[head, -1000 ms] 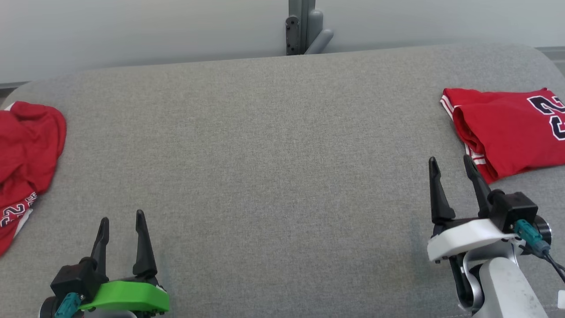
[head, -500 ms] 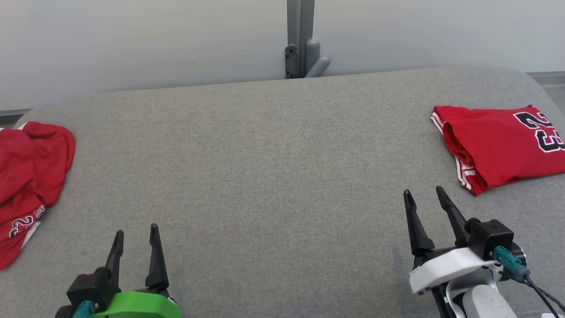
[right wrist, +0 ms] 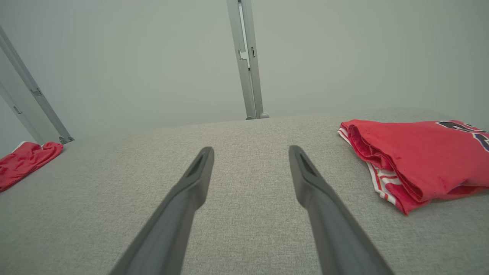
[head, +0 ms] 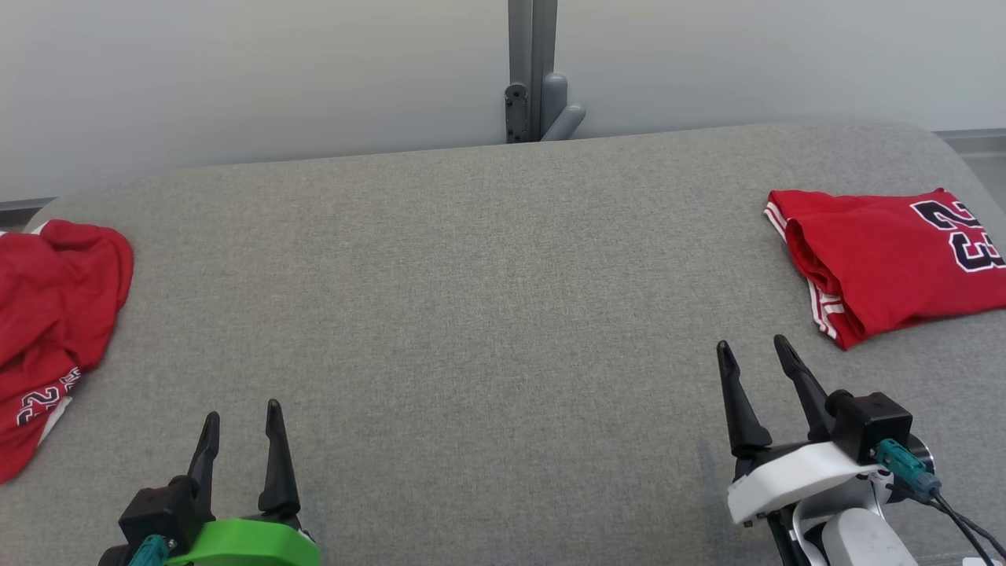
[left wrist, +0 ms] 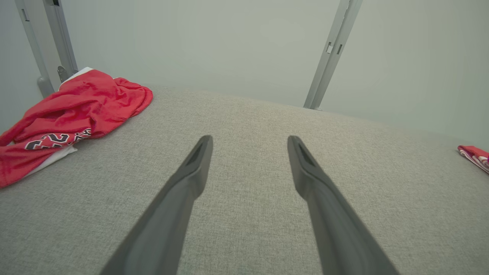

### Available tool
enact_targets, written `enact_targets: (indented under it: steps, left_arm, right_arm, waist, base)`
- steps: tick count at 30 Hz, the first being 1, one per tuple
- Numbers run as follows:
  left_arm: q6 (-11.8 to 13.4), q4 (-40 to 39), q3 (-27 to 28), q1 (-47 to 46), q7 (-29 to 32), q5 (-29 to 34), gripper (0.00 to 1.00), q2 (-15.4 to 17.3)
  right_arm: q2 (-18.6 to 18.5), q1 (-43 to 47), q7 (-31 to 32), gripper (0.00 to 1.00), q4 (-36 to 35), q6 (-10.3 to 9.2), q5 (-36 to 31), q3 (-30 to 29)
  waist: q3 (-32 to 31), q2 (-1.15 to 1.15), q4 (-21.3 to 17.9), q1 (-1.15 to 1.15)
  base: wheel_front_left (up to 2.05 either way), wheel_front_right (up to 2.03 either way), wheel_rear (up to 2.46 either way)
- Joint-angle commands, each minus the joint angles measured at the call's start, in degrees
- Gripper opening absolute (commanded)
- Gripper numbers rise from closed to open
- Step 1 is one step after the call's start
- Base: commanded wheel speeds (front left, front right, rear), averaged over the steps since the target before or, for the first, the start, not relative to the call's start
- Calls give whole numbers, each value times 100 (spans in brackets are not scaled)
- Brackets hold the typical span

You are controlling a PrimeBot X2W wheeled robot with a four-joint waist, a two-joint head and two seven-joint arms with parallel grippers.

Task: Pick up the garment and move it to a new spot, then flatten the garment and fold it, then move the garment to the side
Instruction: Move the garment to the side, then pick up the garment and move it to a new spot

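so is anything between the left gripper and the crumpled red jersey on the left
Nothing visible. Bare grey surface lies between the open left gripper and the crumpled red jersey. The folded jersey sits far off on the right.

So the grey fabric tabletop (head: 471,275) is carrying two red jerseys: a folded red jersey (head: 888,259) is lying at the right edge with its number showing, and a crumpled red jersey (head: 55,314) is slumping at the left edge. The left end effector (head: 241,410) and right end effector (head: 752,343) are both sitting at the near side, fingers spread with nothing between them, the right one near the folded red jersey.
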Motion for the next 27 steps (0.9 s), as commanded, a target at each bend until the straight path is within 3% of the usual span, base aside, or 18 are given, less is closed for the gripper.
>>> enact_targets:
  steps: [1, 7, 12, 27]
  left_arm:
    - [11, 5, 22, -42, -5, 15, 100, 1]
    - [8, -3, 16, -28, -5, 25, 100, 2]
    - [23, -8, 48, -29, -5, 61, 100, 2]
    - [-3, -204, 232, 332, -5, 205, 100, 64]
  right_arm:
    - [-9, 8, -22, 100, 28, -10, 40, 0]
    - [-9, 53, -22, 100, 79, -10, 9, 41]
    - [-9, 117, -22, 100, -3, -10, 18, 40]
    - [-8, 328, -22, 100, -5, -9, 229, 175]
  waist:
    - [-10, 41, 5, 0]
    - [-33, 41, 69, 0]
    - [-112, 41, 400, 0]
    - [-430, 41, 2737, 0]
  base:
    - [0, 0, 0]
    - [0, 0, 0]
    - [0, 0, 0]
    - [0, 0, 0]
